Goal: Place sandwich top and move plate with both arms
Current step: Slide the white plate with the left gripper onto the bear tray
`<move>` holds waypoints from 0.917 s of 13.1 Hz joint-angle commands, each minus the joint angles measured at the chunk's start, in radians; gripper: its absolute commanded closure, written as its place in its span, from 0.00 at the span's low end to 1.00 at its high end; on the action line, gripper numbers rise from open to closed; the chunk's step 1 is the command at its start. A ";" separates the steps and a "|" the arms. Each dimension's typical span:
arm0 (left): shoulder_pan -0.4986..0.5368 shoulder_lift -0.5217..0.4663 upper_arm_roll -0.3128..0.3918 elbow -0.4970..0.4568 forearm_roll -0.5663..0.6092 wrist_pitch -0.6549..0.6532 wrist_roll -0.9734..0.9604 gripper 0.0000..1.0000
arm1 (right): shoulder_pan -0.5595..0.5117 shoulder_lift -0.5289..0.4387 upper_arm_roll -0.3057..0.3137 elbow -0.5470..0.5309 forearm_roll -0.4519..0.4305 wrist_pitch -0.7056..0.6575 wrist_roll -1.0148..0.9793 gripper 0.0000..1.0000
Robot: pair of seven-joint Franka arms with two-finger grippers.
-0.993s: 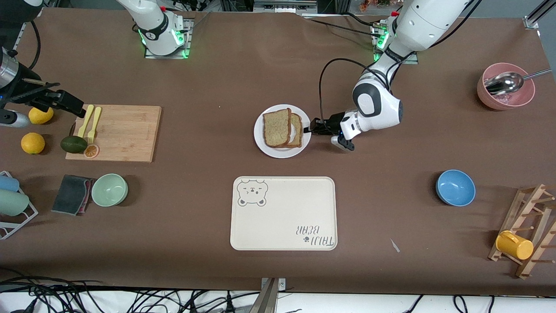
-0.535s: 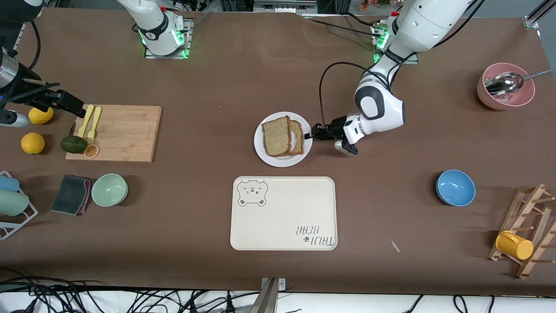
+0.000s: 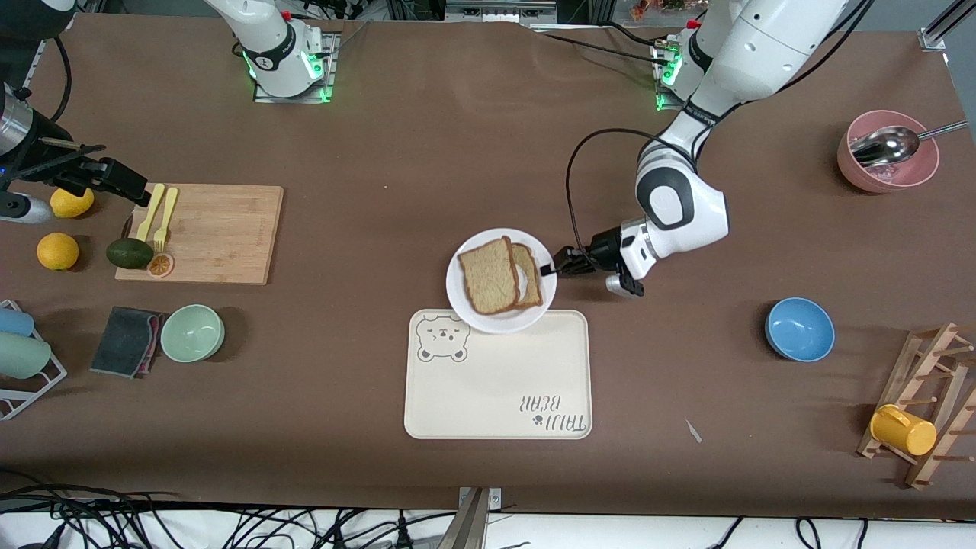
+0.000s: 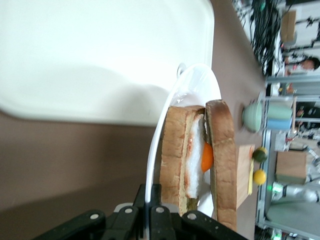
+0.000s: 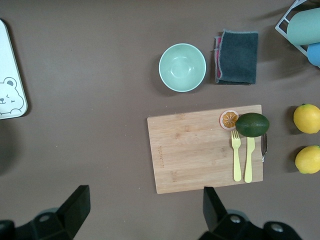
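Front view: left gripper [image 3: 547, 269] jaws clamped on the plate [image 3: 476, 317] rim | plate carries the sandwich top [image 3: 489, 276] over an egg slice [image 3: 528, 274], overlapping the bear tray [image 3: 496, 396] edge | right gripper [image 5: 145, 200] jaws wide, empty, over the cutting board [image 3: 217, 232] end of the counter [image 3: 366, 168], waiting.

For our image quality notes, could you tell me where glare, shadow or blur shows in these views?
Left wrist view: the tray is washed out nearly white, and the left end effector at the frame edge is soft. Front view: evenly lit, with a faint shadow beside the blue bowl. Right wrist view: sharp, with a soft shadow beside the green bowl.
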 commanded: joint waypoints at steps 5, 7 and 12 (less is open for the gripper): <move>-0.095 0.230 0.167 0.330 0.011 0.005 -0.121 1.00 | -0.005 -0.008 0.003 -0.002 -0.002 -0.002 -0.017 0.00; -0.118 0.248 0.206 0.399 0.013 0.005 -0.184 1.00 | -0.005 -0.010 0.003 0.001 -0.002 -0.002 -0.017 0.01; -0.149 0.268 0.206 0.433 0.010 0.076 -0.211 1.00 | -0.003 0.001 0.007 -0.003 -0.010 0.002 -0.016 0.00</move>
